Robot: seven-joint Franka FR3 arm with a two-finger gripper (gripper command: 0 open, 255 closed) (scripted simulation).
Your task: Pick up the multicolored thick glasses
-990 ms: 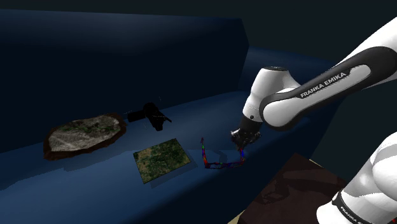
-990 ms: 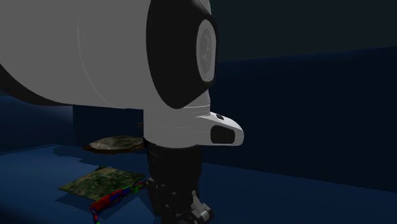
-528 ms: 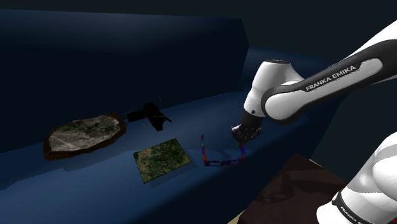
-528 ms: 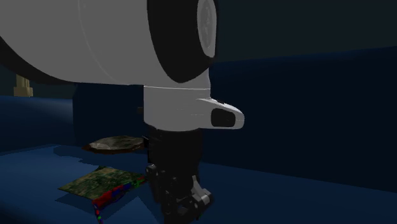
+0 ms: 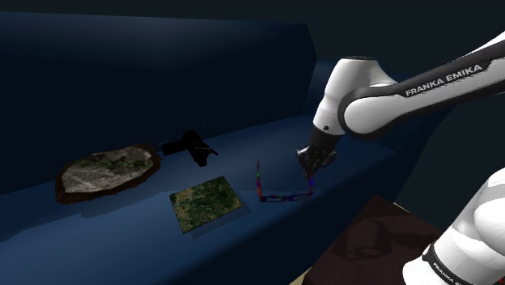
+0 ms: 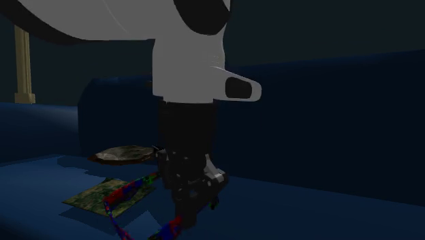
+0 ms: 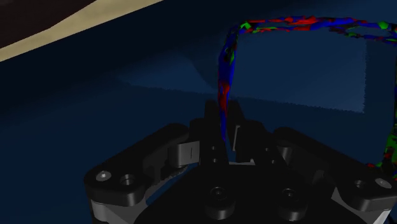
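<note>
Glasses hang low over the blue sofa, one temple clamped in your tool; lifting looks the step in hand; next, raise steadily, lest they slip.

Dark blue sofa seat carrying three things.
A flat green-mottled square lies near the front edge; an oval grey-brown slab sits toward the shoulder view's left, a small black object just beside it, by the backrest.

Glasses partly behind end effector, partly past second exterior view's bottom edge.
</note>
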